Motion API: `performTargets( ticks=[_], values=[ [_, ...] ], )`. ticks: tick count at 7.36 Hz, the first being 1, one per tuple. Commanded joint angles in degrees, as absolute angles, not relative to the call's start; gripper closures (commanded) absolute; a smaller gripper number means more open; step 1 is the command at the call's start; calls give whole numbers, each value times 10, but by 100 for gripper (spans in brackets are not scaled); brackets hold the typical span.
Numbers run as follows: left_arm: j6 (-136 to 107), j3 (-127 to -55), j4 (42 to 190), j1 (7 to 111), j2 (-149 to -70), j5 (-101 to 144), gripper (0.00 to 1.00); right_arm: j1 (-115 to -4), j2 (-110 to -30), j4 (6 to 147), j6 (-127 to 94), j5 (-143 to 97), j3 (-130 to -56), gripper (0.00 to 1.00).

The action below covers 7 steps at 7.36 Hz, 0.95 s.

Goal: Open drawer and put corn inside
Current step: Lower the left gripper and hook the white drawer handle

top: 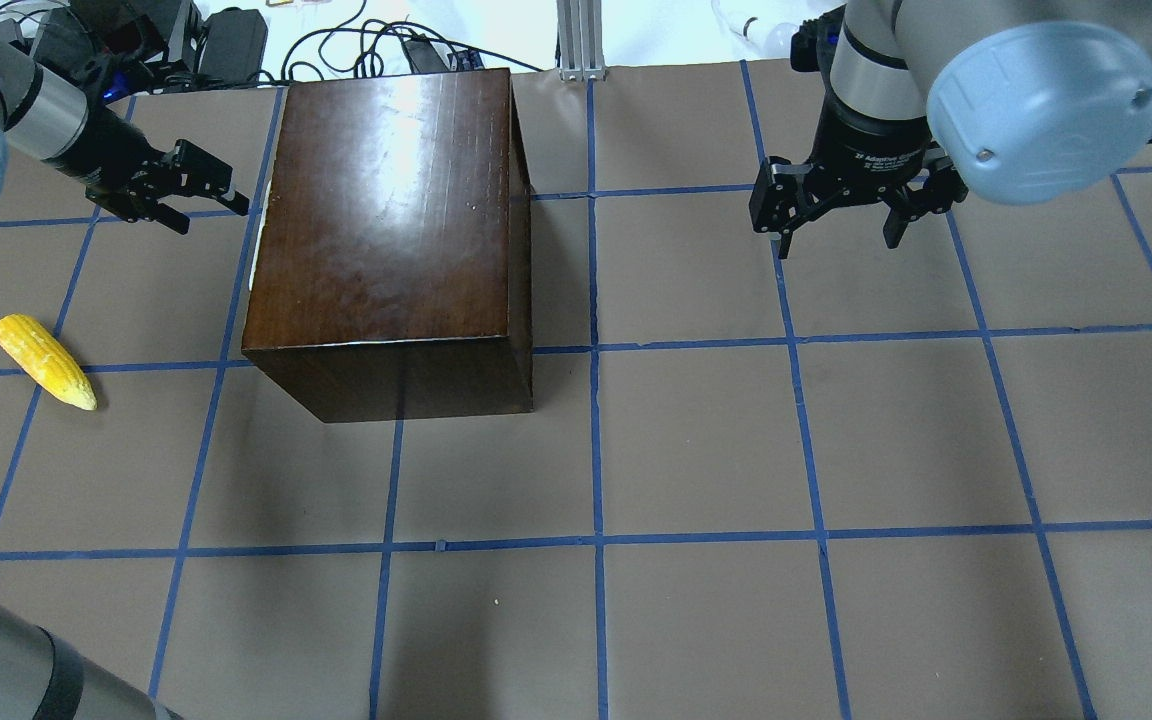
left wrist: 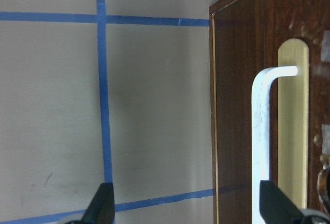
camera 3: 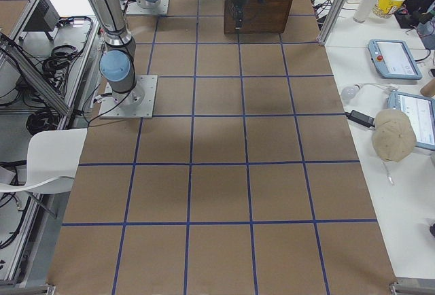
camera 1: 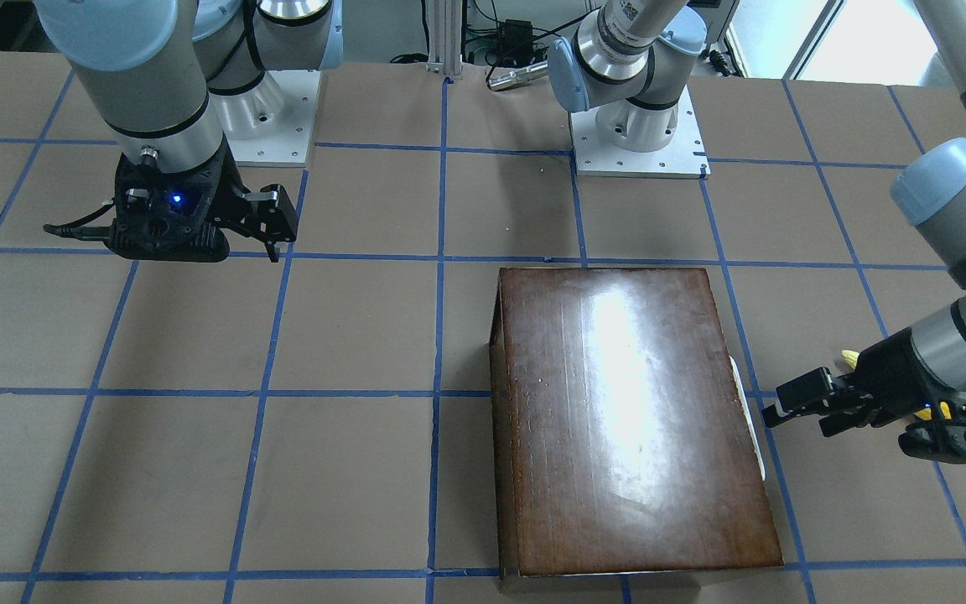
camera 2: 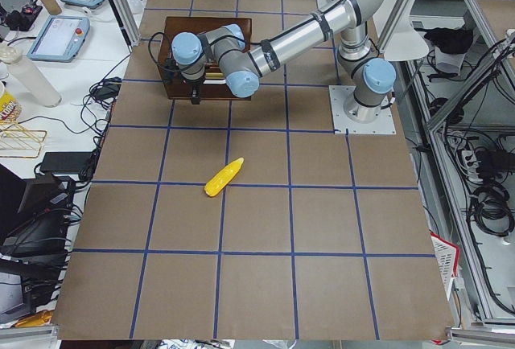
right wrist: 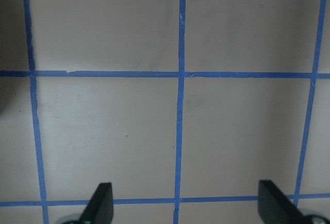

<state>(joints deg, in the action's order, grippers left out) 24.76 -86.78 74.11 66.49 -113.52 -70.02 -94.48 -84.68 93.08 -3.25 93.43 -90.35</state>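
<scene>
- The left gripper [top: 214,218] is held spread wide and empty, just beside the end of the glossy dark-brown wooden box [top: 386,210] in which the drawer [left wrist: 240,105], a worn dark-brown front panel, is set shut.
- The drawer's white bar handle [left wrist: 261,131] is seen straight ahead of that gripper, with its long axis run along the panel. It is lined up with one fingertip rather than centred in the gap.
- The bright yellow tapered toy corn cob [top: 44,360] is laid on the brown tape-gridded table [top: 696,450], well apart from the box on the left arm's side, tip pointed towards the robot.
- The right gripper [top: 836,243] is likewise spread and empty, well apart from the box.
- From overhead only a sliver of the handle is shown, and its lower end is cut off in the wrist view.
</scene>
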Motion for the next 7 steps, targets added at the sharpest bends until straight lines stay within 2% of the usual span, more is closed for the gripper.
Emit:
performTargets(
  ticks=[1,7],
  values=[
    [248,-868,741,667,-1146,-696,0,-945,-847,931,-33,934,-904,0],
    [249,-874,737,671,-1161,-670,0,-945,-847,932,-33,934,-904,0]
  ],
)
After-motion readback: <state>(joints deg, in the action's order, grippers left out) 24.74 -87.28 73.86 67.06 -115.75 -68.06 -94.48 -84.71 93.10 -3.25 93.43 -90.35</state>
